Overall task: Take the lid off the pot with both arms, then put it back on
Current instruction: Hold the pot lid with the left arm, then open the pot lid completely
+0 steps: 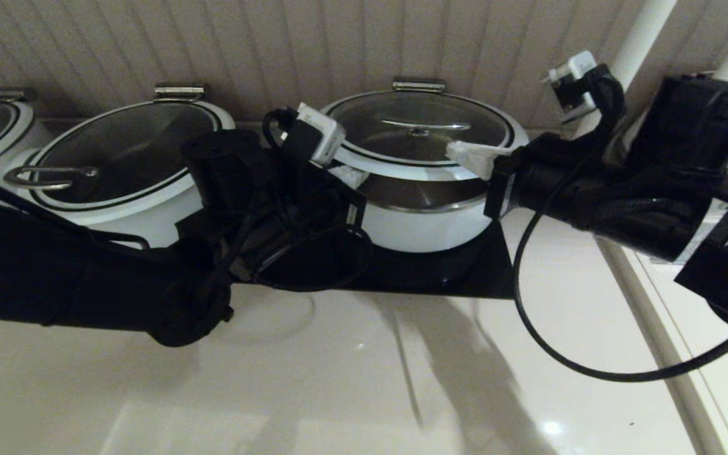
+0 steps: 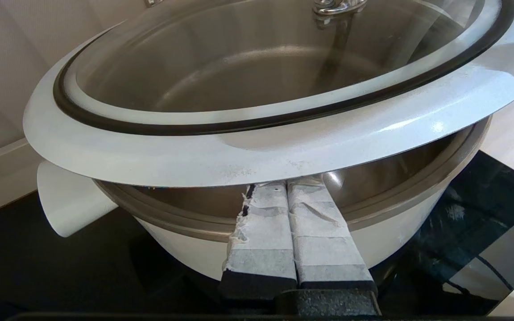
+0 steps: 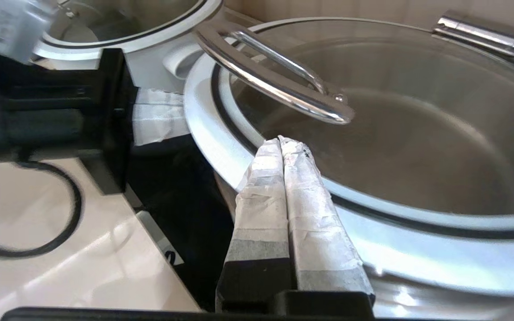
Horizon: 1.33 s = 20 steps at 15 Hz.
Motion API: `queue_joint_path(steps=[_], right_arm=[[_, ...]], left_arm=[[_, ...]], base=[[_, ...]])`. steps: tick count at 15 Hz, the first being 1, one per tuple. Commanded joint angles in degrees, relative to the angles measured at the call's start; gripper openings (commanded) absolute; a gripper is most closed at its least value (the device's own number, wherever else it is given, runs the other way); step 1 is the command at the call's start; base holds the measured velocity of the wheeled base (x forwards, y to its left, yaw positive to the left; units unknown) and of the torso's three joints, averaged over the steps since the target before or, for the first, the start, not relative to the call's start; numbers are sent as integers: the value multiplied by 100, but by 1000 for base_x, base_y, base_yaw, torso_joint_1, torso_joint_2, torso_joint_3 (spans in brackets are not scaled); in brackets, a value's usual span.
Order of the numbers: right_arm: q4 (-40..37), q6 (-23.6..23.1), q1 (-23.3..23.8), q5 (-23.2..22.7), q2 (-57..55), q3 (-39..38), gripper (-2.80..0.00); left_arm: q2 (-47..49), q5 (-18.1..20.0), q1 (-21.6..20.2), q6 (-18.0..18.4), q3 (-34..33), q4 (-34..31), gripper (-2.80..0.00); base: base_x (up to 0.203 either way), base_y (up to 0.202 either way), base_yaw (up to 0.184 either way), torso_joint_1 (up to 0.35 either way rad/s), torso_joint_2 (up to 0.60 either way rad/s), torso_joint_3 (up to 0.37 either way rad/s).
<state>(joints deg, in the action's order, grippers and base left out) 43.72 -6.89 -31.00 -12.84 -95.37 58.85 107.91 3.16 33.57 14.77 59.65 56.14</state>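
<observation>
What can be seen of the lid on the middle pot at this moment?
The lid is a round glass pane in a wide white rim with a thin black ring, and a curved steel bar handle sits at its centre. It is raised and tilted above the pot, so the steel inner bowl shows in the gap at the front. The left hand, its fingers together, props the rim from below. The right hand, also shut, lies over the rim on the other side.

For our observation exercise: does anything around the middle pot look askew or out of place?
Yes. The lid is tilted, its front edge raised off the pot so steel shows beneath. The left gripper, fingers together, props the rim from below; the right gripper, also shut, lies on top.
</observation>
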Motion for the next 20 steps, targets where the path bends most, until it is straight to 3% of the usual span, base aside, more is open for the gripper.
queue_joint_path(steps=[1,10,14,17,20], right_arm=[[-66,-6,5,-9,339,-138,-280],[-1091,164,120,-17,1753,-1390,-280],[-1055,755,141,18,1781,-1932,-280],[-949,777,231,9,1582,-1981,-280],[-275,777,264,18,1103,-2006,-280]], left_arm=[[-32,1,0,8,3,38,-280],[-95,1,0,17,-15,55,-280],[-150,-8,0,17,-35,55,-280],[-156,-8,0,17,-50,55,-280],[-148,-8,0,17,-51,55,-280]], base=[[0,0,0,0,0,0],[0,0,0,0,0,0],[0,0,0,0,0,0],[0,0,0,0,0,0],[0,0,0,0,0,0]])
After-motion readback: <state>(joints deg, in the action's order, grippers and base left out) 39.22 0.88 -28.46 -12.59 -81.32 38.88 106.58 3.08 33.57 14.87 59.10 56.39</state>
